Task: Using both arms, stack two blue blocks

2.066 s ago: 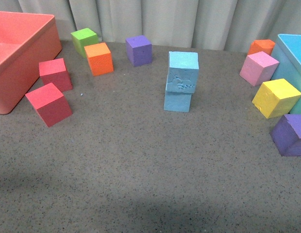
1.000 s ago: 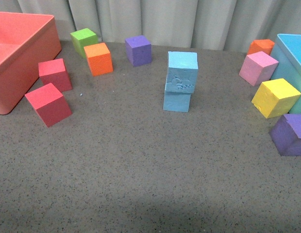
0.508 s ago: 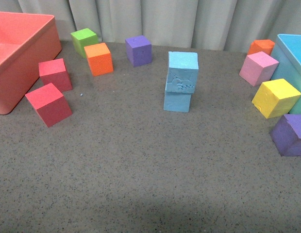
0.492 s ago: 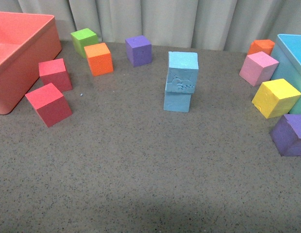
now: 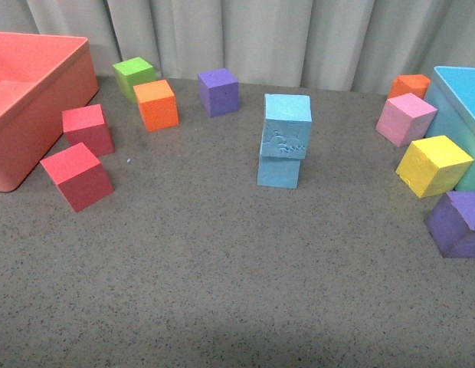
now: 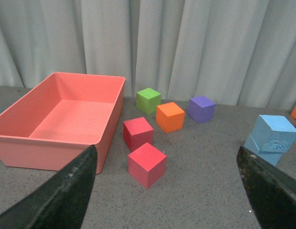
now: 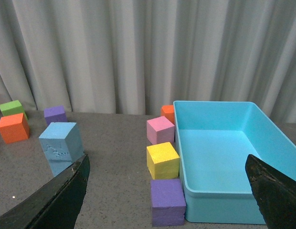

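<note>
Scuffed blue block (image 5: pixel 286 126) sits atop plain blue block (image 5: pixel 279 171), centre frame of the front view. Left gripper (image 6: pixel 169 191) and right gripper (image 7: pixel 169 195): both spread wide, empty.

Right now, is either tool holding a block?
No. Both tools are open and empty; the scuffed blue block sits free atop the plain blue block.

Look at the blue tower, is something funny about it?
Yes. The top blue block has whitish scuff marks on its front face, and it sits a bit twisted and off-center on the bottom blue block, so their edges do not line up. Nothing else looks spilled or broken.
</note>
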